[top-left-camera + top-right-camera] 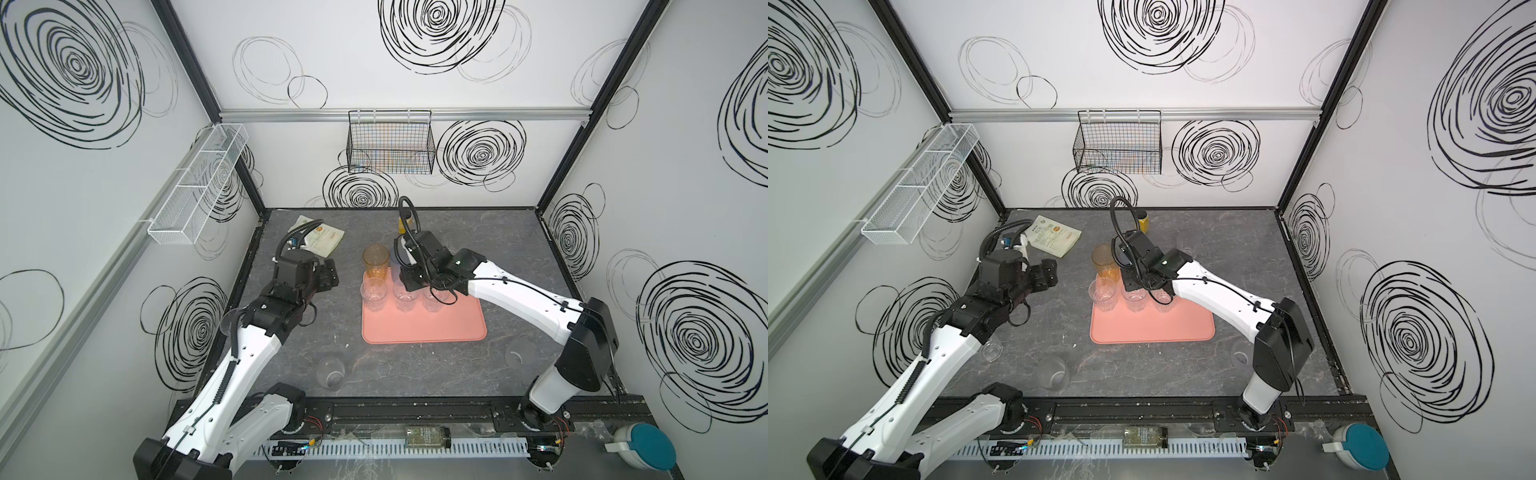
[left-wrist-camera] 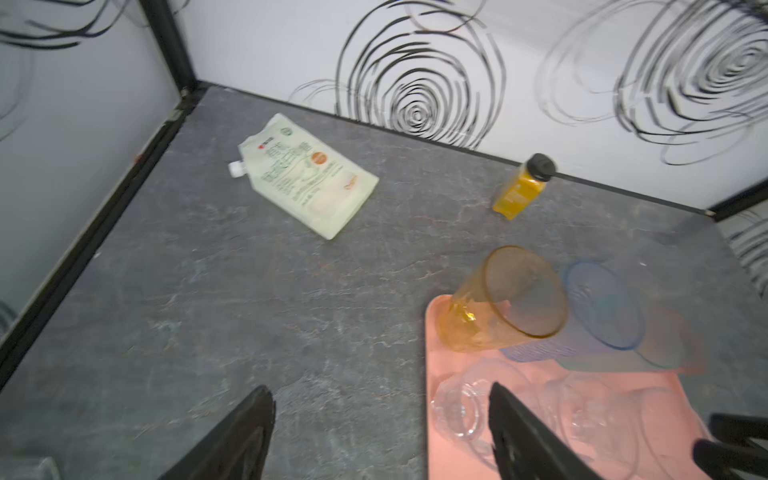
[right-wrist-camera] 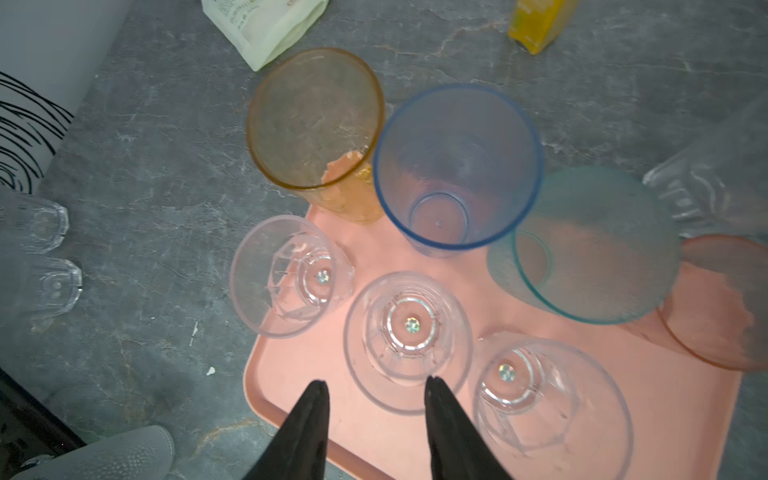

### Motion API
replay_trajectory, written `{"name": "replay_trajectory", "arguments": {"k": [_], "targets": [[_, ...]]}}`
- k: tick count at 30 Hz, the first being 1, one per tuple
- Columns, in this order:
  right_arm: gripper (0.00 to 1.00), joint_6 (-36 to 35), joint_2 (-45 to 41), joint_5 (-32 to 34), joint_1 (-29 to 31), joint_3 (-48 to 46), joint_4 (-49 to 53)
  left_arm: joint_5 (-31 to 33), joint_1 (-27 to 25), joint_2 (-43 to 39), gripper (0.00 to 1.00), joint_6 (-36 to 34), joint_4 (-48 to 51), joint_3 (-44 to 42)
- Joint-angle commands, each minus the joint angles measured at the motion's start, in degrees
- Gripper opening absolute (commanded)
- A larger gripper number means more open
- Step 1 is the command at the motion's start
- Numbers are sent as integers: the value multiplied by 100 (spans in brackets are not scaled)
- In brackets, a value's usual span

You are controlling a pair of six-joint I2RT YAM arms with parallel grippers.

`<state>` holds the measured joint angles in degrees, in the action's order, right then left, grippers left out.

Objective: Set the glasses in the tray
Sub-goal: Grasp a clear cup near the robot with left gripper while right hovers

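The salmon-pink tray (image 1: 424,328) lies mid-table. At its back stand an orange glass (image 3: 316,120), a blue one (image 3: 457,166), a teal one (image 3: 594,249) and a pink one (image 3: 723,303). Three clear glasses (image 3: 409,332) stand in a row in front of them. My right gripper (image 3: 374,382) hovers open over the middle clear glass, whose near rim passes between the fingers untouched. My left gripper (image 2: 380,395) is open and empty above bare table, left of the tray. More clear glasses lie off the tray (image 1: 331,371), (image 1: 519,353).
A pale pouch (image 1: 322,239) and a yellow bottle with black cap (image 2: 521,189) sit near the back wall. A black wire basket (image 1: 390,143) and a white mesh basket (image 1: 199,183) hang on the walls. Two clear glasses (image 3: 37,224) stand left of the tray.
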<state>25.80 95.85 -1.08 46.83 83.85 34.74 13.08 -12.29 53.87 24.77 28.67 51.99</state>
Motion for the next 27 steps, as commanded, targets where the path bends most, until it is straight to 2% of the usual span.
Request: {"name": "replay_trajectory", "arguments": {"k": [1, 3, 7, 9, 15, 19, 27], "targets": [[43, 124, 186, 28, 106, 175, -98, 344, 599, -220, 87, 331, 535, -160], [43, 127, 236, -63, 113, 197, -153, 578, 847, -265, 88, 567, 695, -229], [43, -2, 290, -81, 142, 319, -69, 1816, 1131, -35, 94, 1694, 1633, -185], [43, -80, 270, -10, 145, 335, 2, 1964, 1304, 158, 95, 2058, 1990, -145], [43, -103, 167, 43, 149, 185, 6, 1180, 2011, 294, 94, 1982, 1517, -606], [44, -49, 92, 44, 140, 67, -79, 439, 2534, 399, 94, 1987, 1322, -917], [44, -8, 171, 90, 166, 130, -26, -182, 2820, 218, 92, 2196, 794, -1555]]}}
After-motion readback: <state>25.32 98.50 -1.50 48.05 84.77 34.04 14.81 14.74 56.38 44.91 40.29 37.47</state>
